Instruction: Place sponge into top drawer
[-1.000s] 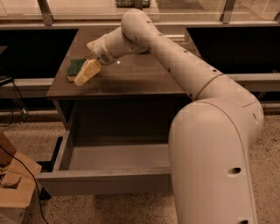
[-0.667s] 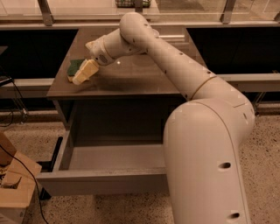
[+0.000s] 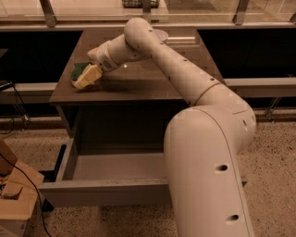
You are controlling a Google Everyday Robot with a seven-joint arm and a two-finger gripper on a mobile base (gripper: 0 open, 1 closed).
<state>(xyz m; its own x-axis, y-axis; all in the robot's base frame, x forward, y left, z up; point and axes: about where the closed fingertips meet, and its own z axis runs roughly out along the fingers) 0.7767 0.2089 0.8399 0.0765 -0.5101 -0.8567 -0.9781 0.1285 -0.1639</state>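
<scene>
The sponge [image 3: 77, 70] lies on the left part of the brown cabinet top [image 3: 138, 78], its dark green layer showing. My gripper [image 3: 88, 77] is down at the sponge's right side, touching or overlapping it and hiding part of it. Below, the top drawer [image 3: 104, 193] is pulled out wide, and its light grey inside [image 3: 120, 166] holds nothing. My arm reaches from the lower right across the cabinet top.
A white bowl [image 3: 162, 34] stands at the back of the cabinet top, partly behind my arm. A cardboard box [image 3: 14, 194] and a cable [image 3: 18, 106] are on the floor at the left. A railing [image 3: 46, 9] runs behind the cabinet.
My gripper has shifted a little to the left and stays at the sponge. The sponge and the drawer have not visibly moved.
</scene>
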